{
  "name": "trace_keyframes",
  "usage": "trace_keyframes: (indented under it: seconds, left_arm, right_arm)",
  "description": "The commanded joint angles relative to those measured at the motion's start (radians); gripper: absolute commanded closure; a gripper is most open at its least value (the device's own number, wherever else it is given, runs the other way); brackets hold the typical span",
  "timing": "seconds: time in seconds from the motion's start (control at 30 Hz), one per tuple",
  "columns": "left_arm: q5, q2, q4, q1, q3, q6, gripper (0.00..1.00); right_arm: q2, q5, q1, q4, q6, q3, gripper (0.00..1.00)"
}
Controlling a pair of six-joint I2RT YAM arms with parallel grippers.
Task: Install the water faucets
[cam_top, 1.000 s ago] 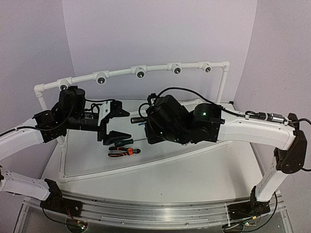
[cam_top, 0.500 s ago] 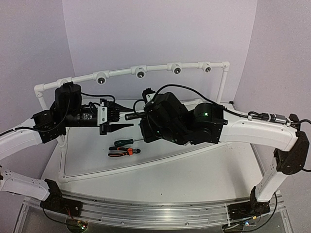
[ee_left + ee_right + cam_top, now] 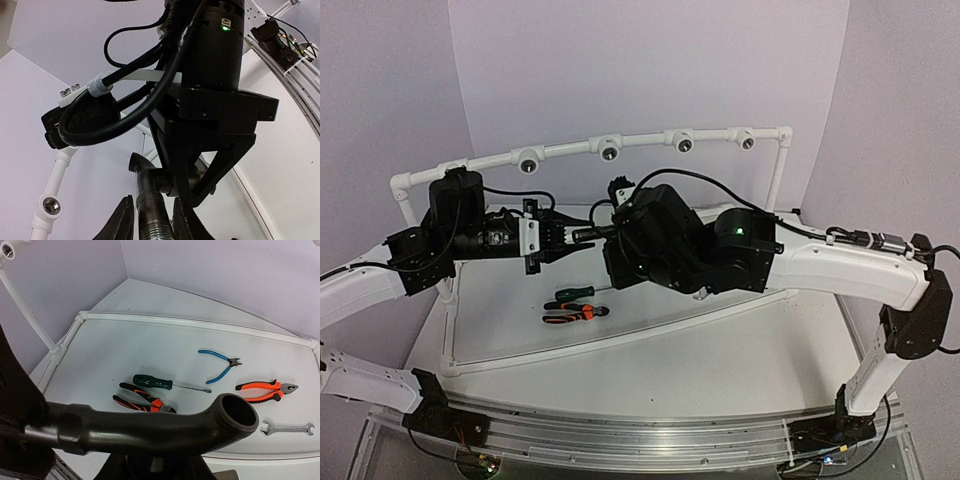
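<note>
The faucet (image 3: 150, 200) is pinched mid-air by the right gripper, and the left gripper (image 3: 152, 220) is closing on it: a handover, it seems. Next, the left grip should be closed carefully.

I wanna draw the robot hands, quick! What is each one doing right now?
Left gripper: closing on the faucet, at its threaded end.
Right gripper: shut on the same faucet.
</note>
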Motion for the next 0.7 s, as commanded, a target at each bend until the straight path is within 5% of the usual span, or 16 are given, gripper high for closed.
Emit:
trace_keyframes:
  seconds: [0.0,0.13,0.43,0.53,0.6,0.67]
  left_arm:
    - [-0.039,0.007,0.032,-0.005,0.015,0.029,0.71]
    - [-0.057,0.017,0.023,-0.005,0.019,0.042,0.68]
    - [-0.017,-0.005,0.048,-0.005,0.011,0.036,0.99]
    - [-0.007,-0.02,0.086,-0.004,-0.01,0.045,1.0]
    - [-0.009,-0.03,0.106,-0.005,-0.027,0.052,1.0]
    - [-0.017,-0.04,0.152,-0.003,-0.048,0.051,1.0]
  right_arm:
    - [-0.002,0.013,0.006,0.056,-0.018,0.053,1.0]
    - [-0.004,0.008,0.006,0.067,-0.025,0.056,1.0]
    - [-0.001,0.004,0.006,0.077,-0.038,0.053,1.0]
    - [0.0,-0.011,0.006,0.078,-0.046,0.046,1.0]
    - [-0.001,-0.042,0.006,0.079,-0.069,0.048,0.81]
    - [-0.017,-0.077,0.005,0.079,-0.108,0.046,0.42]
